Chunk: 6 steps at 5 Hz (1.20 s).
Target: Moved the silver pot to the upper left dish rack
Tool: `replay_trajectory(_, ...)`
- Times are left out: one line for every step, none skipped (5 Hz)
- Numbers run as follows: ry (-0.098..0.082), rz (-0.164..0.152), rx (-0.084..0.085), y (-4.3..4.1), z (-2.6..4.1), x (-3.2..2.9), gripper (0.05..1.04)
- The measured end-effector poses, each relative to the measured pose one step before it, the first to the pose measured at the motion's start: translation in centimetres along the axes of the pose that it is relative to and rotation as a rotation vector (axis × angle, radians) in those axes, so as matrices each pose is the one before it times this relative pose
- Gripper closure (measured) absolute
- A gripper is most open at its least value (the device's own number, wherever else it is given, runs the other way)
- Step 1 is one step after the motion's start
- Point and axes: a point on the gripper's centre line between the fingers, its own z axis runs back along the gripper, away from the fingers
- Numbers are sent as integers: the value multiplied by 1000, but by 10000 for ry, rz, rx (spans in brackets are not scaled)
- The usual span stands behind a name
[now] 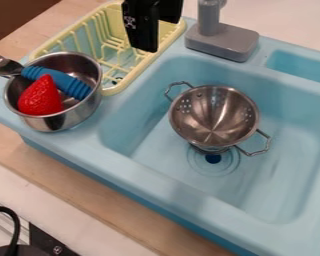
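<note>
A silver two-handled pot with small holes in its sides, like a colander (214, 116), stands in the blue sink basin over the drain. The yellow dish rack (112, 91) is at the upper left of the sink unit. My black gripper (146, 27) hangs over the right part of that rack, up and to the left of the colander and apart from it. Whether it is open or shut I cannot tell. It hides part of the rack behind it.
A steel bowl (70, 119) overlaps the rack's lower left side in view, holding a red strawberry (41, 97) and a blue-handled fork (59, 82). A grey faucet (221, 41) rises behind the basin. Black cable and parts lie at the lower left.
</note>
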Motion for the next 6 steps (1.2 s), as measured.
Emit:
replay_trajectory(-24, -105, 305, 284, -712, -69, 87)
replay_trajectory(35, -950, 484, 694, -109, 765, 87)
replay_trajectory(371, -719, 537, 1021, 94, 765, 87)
replay_trajectory(75, -1436, 18, 1236, 1016, 933, 87)
replay_trajectory(109, -1455, -162, 385, 61, 963, 87)
replay_trajectory(400, -1675, -242, 450, -926, 308, 88)
